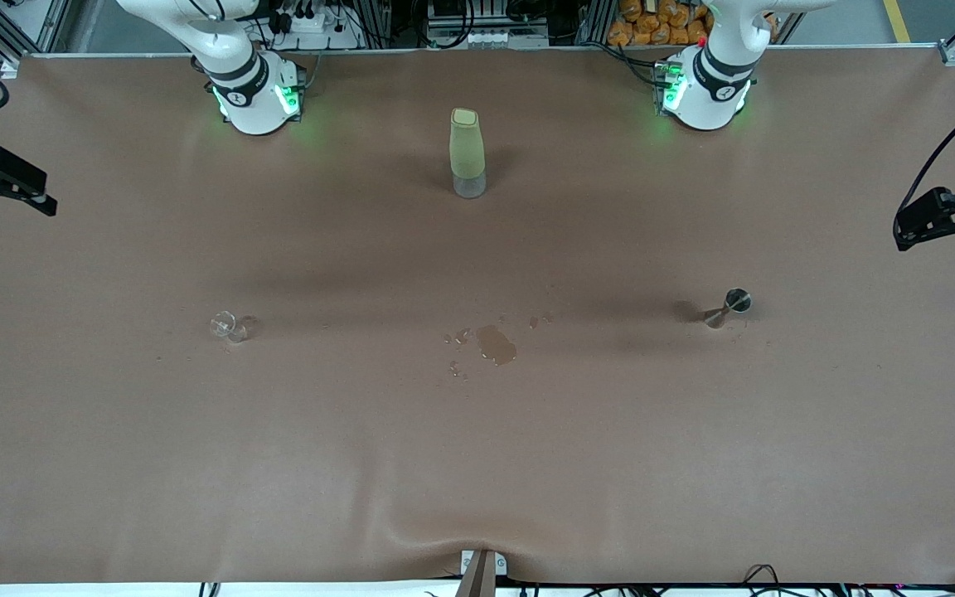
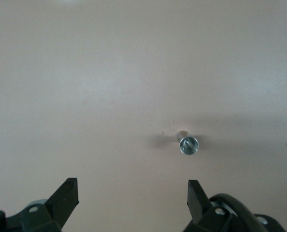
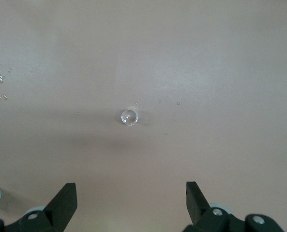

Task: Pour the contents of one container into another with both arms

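Brown cloth covers the bench [image 1: 477,464], and a puddle of spilled liquid [image 1: 496,343] with stray drops lies on it, roughly midway between my two tools.

My left tool [image 2: 132,193] hangs high over the left arm's end of the bench, fingers [image 2: 66,193] well apart and holding nothing. Almost straight below it stands the small silver metal jigger [image 2: 188,145], upright on one end, its open mouth catching the light. A few droplets sit close around it.

My right tool [image 3: 131,195] hangs high over the right arm's end, fingers spread wide, also holding nothing. Below it stands the small clear glass cup [image 3: 129,116], upright; I cannot tell whether it holds liquid.

I judge each vessel is set under its own arm so either tool can drop straight onto it.

Between the two bases stands the tall bottle with a pale green sleeve and clear base [image 1: 467,153], well apart from both tools.

The wet patch fits a pour made and both vessels set back, or a mess from elsewhere with pouring to come.
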